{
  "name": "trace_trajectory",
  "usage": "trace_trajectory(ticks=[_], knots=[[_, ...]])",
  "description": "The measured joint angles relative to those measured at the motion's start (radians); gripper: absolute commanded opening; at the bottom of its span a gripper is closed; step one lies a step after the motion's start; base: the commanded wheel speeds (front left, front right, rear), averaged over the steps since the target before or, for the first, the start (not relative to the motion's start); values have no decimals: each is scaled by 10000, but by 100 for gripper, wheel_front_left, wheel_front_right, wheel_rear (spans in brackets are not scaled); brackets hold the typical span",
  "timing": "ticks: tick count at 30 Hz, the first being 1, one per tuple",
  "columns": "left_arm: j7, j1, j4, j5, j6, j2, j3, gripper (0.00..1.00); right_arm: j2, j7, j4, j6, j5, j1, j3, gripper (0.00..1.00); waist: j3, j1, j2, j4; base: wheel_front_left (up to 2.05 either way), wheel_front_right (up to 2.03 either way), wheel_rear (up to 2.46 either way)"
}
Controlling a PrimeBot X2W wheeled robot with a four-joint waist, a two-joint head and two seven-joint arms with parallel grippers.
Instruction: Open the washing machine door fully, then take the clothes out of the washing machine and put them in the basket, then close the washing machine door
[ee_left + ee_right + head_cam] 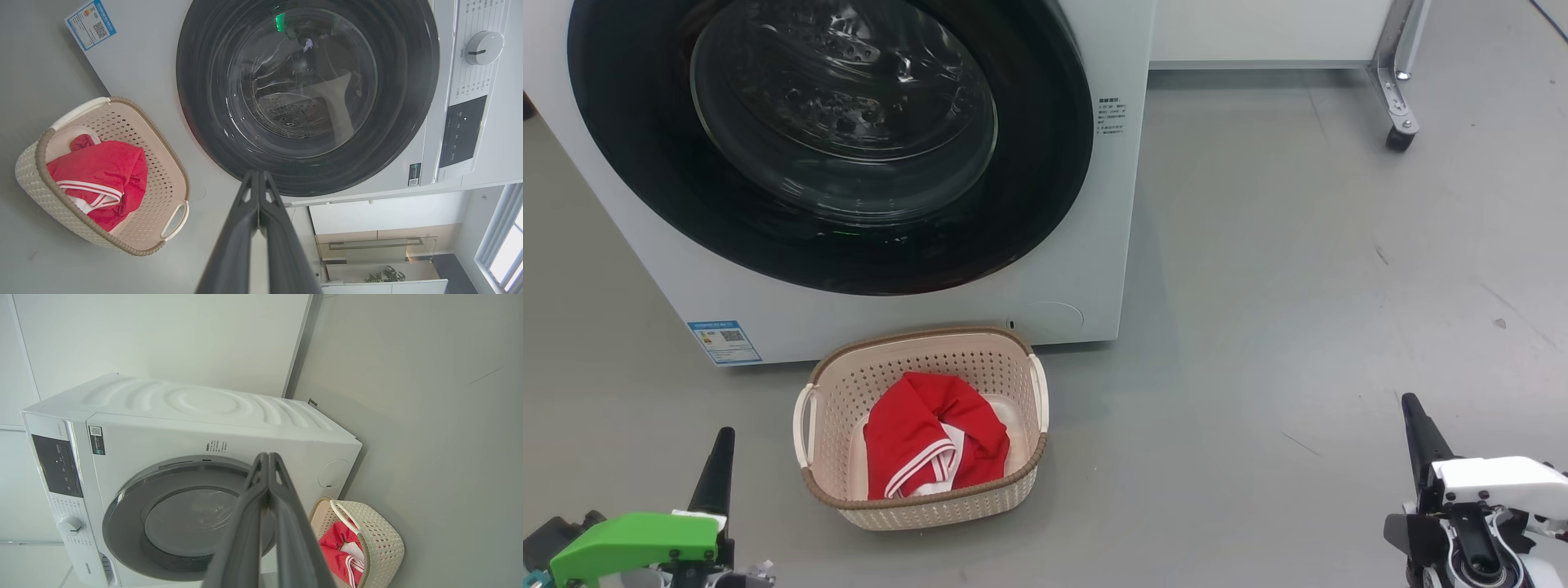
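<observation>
1. Head view shows the washing machine door point(833, 139) lying flat against the front of the washing machine point(1054, 269), so it looks closed.
2. The basket point(923, 335) stands on the floor point(1258, 327), just before the machine's lower front edge and below the door. The red clothes point(923, 425) lie inside it, reaching its near rim.
3. The left gripper point(724, 445) is at the lower left and the right gripper point(1413, 408) at the lower right. Both have their fingers pressed together and hold nothing. Both are apart from the machine and the basket.
4. In the left wrist view the left gripper point(258, 175) points at the lower rim of the door point(306, 94), and no red cloth appears behind the glass. Judging from this, the task is at its end or very near it.
5. What could go wrong:
   - The door may look flush while its latch is not caught, and the pictures cannot show this. It could then swing out by itself.
   - Reflections on the glass may hide a small garment deep in the drum, so something could be left inside.
   - The left gripper is near the basket. A careless sideways move of that arm could push or tip this light basket and spill the clothes on the floor.
   - The white-trimmed edge lies close to the rim and could slide over it if the basket is bumped.
</observation>
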Motion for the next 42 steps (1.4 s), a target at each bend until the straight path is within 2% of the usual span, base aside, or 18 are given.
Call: trace_trajectory(ticks=[11,42], knots=[[303,-195,10,-1231,-148,-29,238,0,0,265,-59,111,1258,-151,-337,0,-18,0,0,-37,0,0,0],[301,-195,12,-1235,-148,-54,265,0,0,339,-88,127,1306,-152,-364,0,-17,1,0,-38,0,0,0]])
